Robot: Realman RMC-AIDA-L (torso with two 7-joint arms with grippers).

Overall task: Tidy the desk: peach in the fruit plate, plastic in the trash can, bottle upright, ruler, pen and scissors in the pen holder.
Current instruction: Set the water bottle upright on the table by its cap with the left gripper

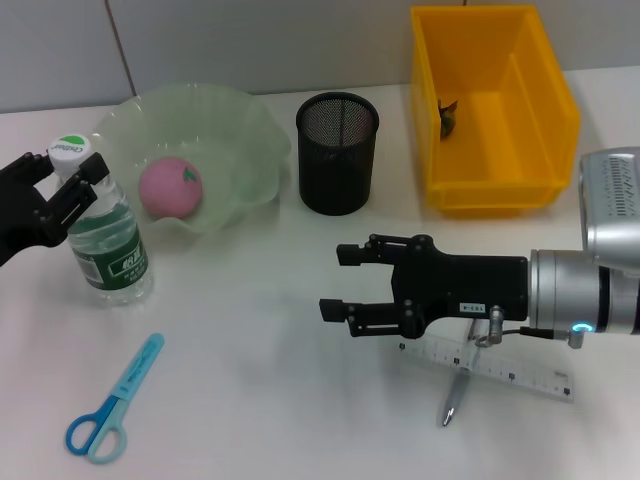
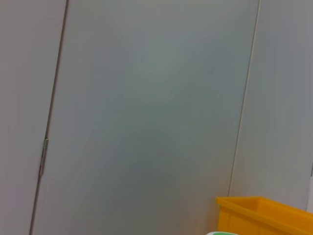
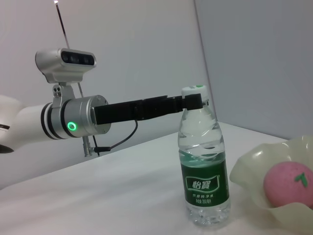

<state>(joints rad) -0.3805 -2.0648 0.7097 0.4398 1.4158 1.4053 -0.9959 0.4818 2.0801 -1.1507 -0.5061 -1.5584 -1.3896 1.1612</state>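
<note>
The clear water bottle (image 1: 110, 245) with a green label stands upright on the table at the left. My left gripper (image 1: 62, 178) is shut on its neck, just under the white cap; the right wrist view shows the same grip (image 3: 194, 103) on the bottle (image 3: 203, 166). The pink peach (image 1: 170, 187) lies in the pale green fruit plate (image 1: 245, 120). My right gripper (image 1: 340, 282) hovers open mid-table, holding nothing. Beneath its arm lie the clear ruler (image 1: 500, 365) and the silver pen (image 1: 454, 396). Blue scissors (image 1: 112, 400) lie at the front left. A dark crumpled piece of plastic (image 1: 448, 115) lies in the yellow trash can (image 1: 545, 110).
The black mesh pen holder (image 1: 337, 152) stands between the plate and the trash can, behind my right gripper. The left wrist view shows mostly wall, with a corner of the yellow trash can (image 2: 264, 215).
</note>
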